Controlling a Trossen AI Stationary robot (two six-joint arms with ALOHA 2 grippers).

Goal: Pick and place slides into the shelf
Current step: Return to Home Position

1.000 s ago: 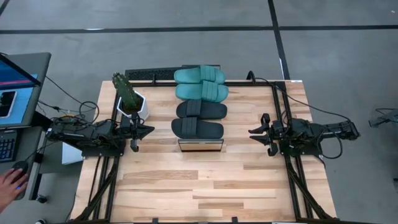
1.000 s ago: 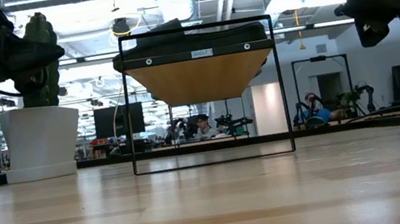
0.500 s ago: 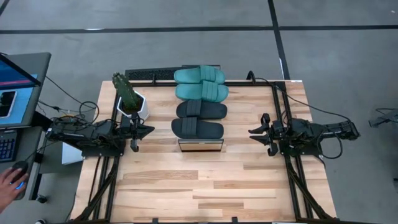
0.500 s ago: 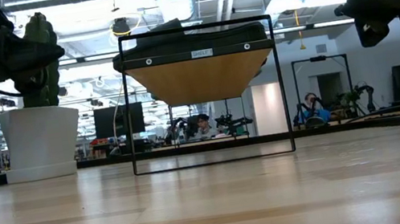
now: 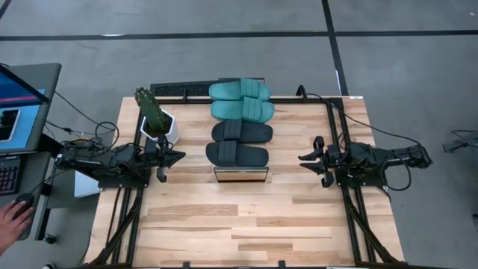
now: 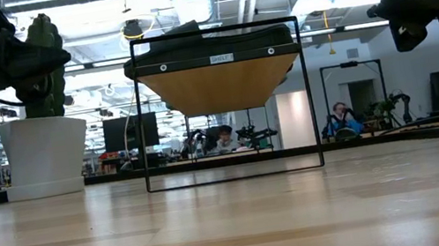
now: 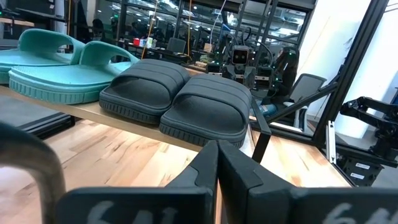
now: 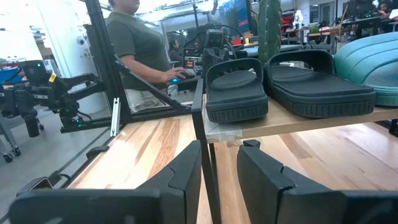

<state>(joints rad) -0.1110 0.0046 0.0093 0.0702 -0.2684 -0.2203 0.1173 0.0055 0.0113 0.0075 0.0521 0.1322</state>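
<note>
Four slides lie side by side on the shelf's plank top (image 5: 240, 175). The two teal ones (image 5: 241, 101) are toward the far edge and the two black ones (image 5: 239, 143) toward the near edge, all resting on their soles. In the low view the shelf (image 6: 217, 83) stands on a thin black wire frame. My left gripper (image 5: 181, 156) hovers left of the shelf, shut, its fingers pointing at the black slides (image 7: 180, 99). My right gripper (image 5: 302, 158) hovers right of the shelf, open a little, facing the black slides (image 8: 286, 87).
A cactus in a white pot (image 5: 157, 119) stands by the shelf's left side, just beyond my left gripper. A person's hand (image 5: 11, 217) rests near a keyboard and monitor off the table's left edge. Bare wooden tabletop (image 5: 246, 224) lies toward the near edge.
</note>
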